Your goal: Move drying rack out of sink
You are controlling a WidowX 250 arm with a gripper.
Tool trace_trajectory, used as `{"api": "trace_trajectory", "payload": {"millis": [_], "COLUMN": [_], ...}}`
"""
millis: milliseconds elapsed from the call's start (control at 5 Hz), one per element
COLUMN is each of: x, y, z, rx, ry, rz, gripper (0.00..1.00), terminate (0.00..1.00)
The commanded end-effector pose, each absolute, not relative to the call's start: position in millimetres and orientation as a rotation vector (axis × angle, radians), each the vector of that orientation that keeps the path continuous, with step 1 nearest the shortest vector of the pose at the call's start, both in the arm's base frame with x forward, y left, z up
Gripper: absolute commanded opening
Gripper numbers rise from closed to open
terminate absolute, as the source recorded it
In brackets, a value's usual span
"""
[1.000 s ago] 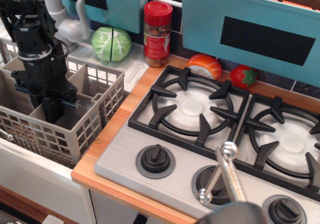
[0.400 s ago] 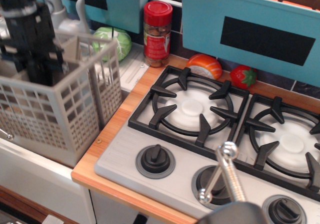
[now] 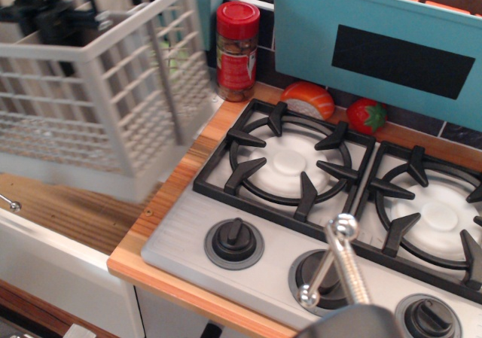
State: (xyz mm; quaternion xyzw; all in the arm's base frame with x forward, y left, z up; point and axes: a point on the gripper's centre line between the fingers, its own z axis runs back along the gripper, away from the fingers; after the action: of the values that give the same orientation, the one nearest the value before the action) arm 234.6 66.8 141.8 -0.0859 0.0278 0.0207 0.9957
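Observation:
The grey lattice drying rack (image 3: 105, 89) hangs in the air at the upper left, lifted clear above the sink, its image blurred by motion. My black gripper (image 3: 56, 10) reaches down into the rack from the top left and is shut on one of its inner dividers. Most of the gripper is cut off by the top edge of the picture. The sink (image 3: 60, 210) shows its bare wood-brown bottom below the rack, with its white front wall at the lower left. The rack's right corner is above the wooden counter edge beside the stove.
A grey stovetop (image 3: 316, 195) with black grates and knobs fills the right. A red-capped spice jar (image 3: 237, 50), an orange toy (image 3: 306, 99) and a strawberry (image 3: 367, 114) stand at the back. A metal handle (image 3: 343, 266) rises at the front.
The rack has gone from resting in the sink to being lifted well above it and shifted slightly right, with the gripper rising with it. The sink's wooden bottom is now uncovered.

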Motion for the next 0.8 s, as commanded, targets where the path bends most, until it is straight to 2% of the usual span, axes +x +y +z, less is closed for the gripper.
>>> {"api": "trace_trajectory", "payload": {"millis": [0,200,600], "x": [239,245,261], "y": [-15,-58,-140], "z": [189,193,182], "rx": [-0.126,-0.11,-0.098], "ry": [-0.039,-0.039,-0.025], "rz": [0.059,0.085,0.063], "gripper": [0.0,0.0,0.0], "terminate": [0.0,0.0,0.0]}}
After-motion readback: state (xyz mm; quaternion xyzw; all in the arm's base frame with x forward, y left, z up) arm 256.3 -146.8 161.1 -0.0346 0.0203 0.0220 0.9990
